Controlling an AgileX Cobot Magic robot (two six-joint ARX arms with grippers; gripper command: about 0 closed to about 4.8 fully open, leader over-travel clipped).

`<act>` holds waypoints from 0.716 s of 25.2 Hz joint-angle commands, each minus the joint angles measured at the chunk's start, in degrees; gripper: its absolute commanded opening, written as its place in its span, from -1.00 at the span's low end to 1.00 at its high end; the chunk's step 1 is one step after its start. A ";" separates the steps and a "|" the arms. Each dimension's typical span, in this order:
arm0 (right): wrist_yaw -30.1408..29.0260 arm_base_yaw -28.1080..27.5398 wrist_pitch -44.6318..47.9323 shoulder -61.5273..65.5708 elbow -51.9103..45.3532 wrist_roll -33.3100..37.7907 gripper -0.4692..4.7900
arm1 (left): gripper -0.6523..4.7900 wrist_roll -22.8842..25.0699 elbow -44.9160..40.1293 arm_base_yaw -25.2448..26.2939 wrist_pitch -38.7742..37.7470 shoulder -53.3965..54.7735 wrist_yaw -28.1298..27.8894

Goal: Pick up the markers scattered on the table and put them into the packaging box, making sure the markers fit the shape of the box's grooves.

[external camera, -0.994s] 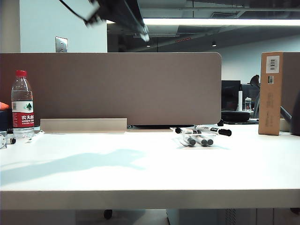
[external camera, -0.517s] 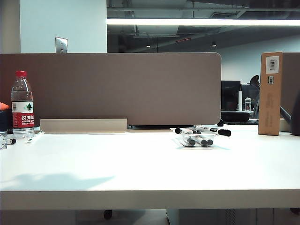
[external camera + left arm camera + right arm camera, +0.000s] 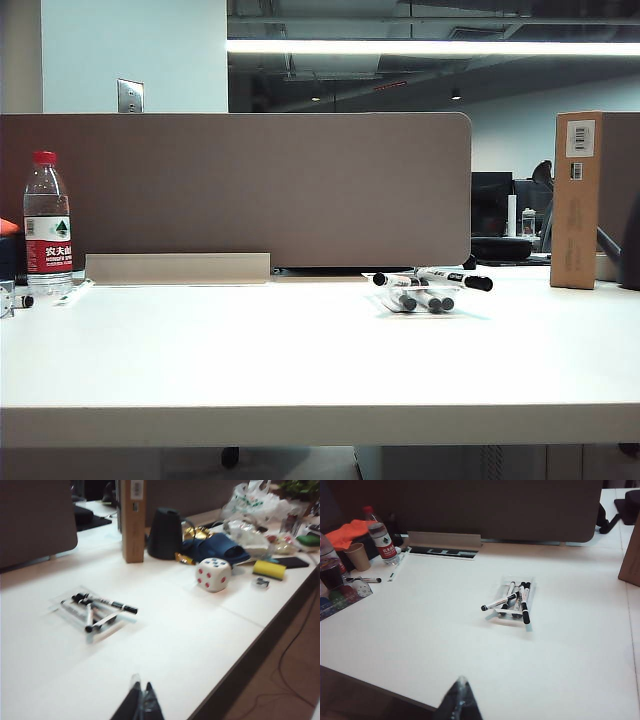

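Note:
Several markers (image 3: 430, 288) with white barrels and black caps lie in and across the clear packaging box (image 3: 388, 302) on the white table (image 3: 300, 350), right of its middle. In the left wrist view the markers (image 3: 102, 607) sit in the packaging box (image 3: 65, 600), one lying crosswise over the others. The right wrist view shows the markers (image 3: 515, 600) in the packaging box (image 3: 532, 582) too. My left gripper (image 3: 141, 686) is shut and empty, high above the table's near edge. My right gripper (image 3: 462, 680) is shut and empty, also far back from the box. Neither arm shows in the exterior view.
A water bottle (image 3: 47, 225) stands at the far left before the brown partition (image 3: 240, 190). A tall cardboard box (image 3: 578, 198) stands at the right. Beyond it lie a dark jug (image 3: 166, 533), a big dice (image 3: 213, 574), a yellow sponge (image 3: 269, 569) and bags. A paper cup (image 3: 358, 556) and another pen (image 3: 365, 580) sit near the bottle.
The arm that crossed the top of the exterior view a second ago has left it. Its shadow on the table has shrunk and gone. The markers and box have not moved.

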 commanded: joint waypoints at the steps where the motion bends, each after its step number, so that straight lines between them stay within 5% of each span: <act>1: -0.09 0.00 -1.07 -1.64 0.20 -0.31 -0.82 | -0.78 0.22 0.02 0.20 -0.90 0.22 -0.11; 18: -0.07 0.00 -2.51 -5.16 0.20 -0.31 -0.82 | -0.78 0.22 0.02 0.20 -1.11 0.22 -0.09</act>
